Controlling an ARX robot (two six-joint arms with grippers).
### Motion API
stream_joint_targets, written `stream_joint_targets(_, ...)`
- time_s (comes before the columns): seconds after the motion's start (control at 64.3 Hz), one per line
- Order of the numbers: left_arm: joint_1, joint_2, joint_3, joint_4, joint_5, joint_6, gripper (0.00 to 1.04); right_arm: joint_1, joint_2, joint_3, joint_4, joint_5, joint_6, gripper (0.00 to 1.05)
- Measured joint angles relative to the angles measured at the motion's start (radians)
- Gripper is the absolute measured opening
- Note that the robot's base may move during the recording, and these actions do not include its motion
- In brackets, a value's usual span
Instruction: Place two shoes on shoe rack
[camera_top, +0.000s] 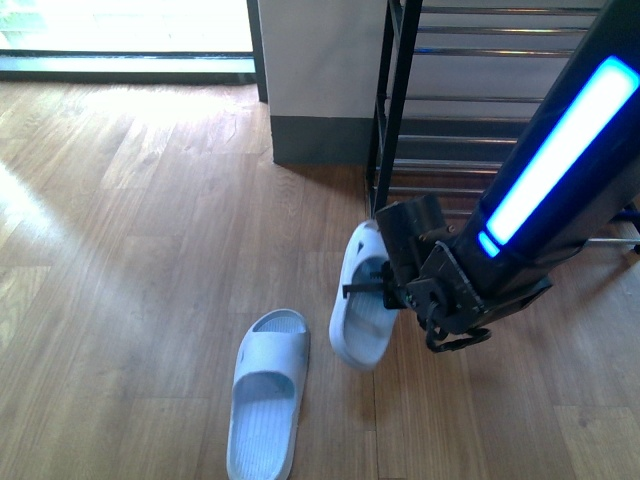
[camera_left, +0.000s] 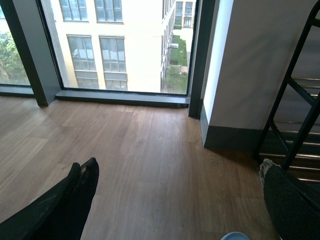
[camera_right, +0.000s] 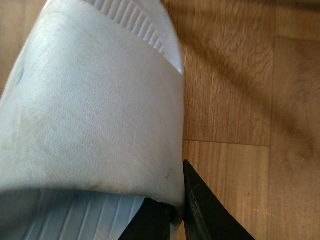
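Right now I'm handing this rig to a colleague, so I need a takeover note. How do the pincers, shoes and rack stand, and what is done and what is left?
The right pincer is shut on the held slide at its strap. The slide is tilted, just in front of the shoe rack.
The left pincer is open and empty, over the floor.
The other slide lies flat on the floor, left of the held one.
Done: one slide gripped. No shoe shows on the rods in view.
Left: set the held slide on a tier, release, then likely fetch the other slide.
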Motion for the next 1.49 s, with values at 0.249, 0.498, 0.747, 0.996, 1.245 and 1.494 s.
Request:
stream_joint_targets(0.249,0.000,0.000,0.000,0.000,0.000,0.000,0.95,-0.058,-0.594,-0.503,0.152,-0.152,-0.012,0.02)
stream_joint_targets(0.498,0.000,0.000,0.000,0.000,0.000,0.000,0.95,-0.158,-1.289,-0.962,-0.026,-0.312,-0.024,0.02)
stream_joint_targets(0.747,0.000,0.000,0.000,0.000,0.000,0.000,0.95,-0.210,-1.622,-1.073,-0.134,-0.363,-0.027,0.02)
stream_joint_targets(0.996,0.000,0.000,0.000,0.000,-0.003,0.000,0.95,-0.209,-1.621,-1.074,-0.135,-0.364,-0.031,0.02)
stream_joint_targets(1.245,0.000,0.000,0.000,0.000,-0.002,0.000,0.95,-0.210,-1.622,-1.074,-0.135,-0.369,-0.031,0.02)
stream_joint_targets(1.494,-0.085,0.175,0.082,-0.147,-0.215,-0.053,0.95,-0.215,-1.621,-1.075,-0.135,-0.358,-0.031,0.02)
